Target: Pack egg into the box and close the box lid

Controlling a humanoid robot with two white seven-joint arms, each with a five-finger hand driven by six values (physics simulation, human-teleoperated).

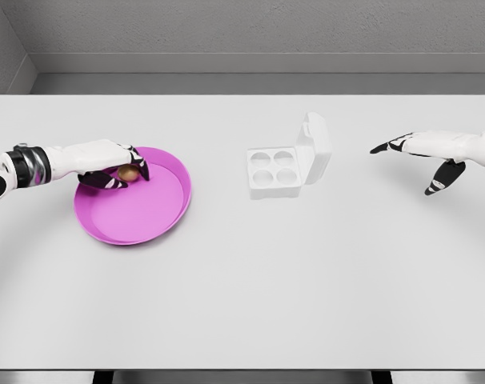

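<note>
A brown egg (pixel 129 173) lies at the upper left of a magenta plate (pixel 146 212) on the white table. My left hand (pixel 118 170) reaches over the plate's rim, its fingers curled around the egg. The white egg box (pixel 274 170) stands near the table's middle with four empty cups and its lid (pixel 316 146) raised upright on the right side. My right hand (pixel 418 156) hovers to the right of the box, fingers spread and holding nothing.
The white table (pixel 242 304) runs wide toward the front edge. A grey wall stands behind the far edge.
</note>
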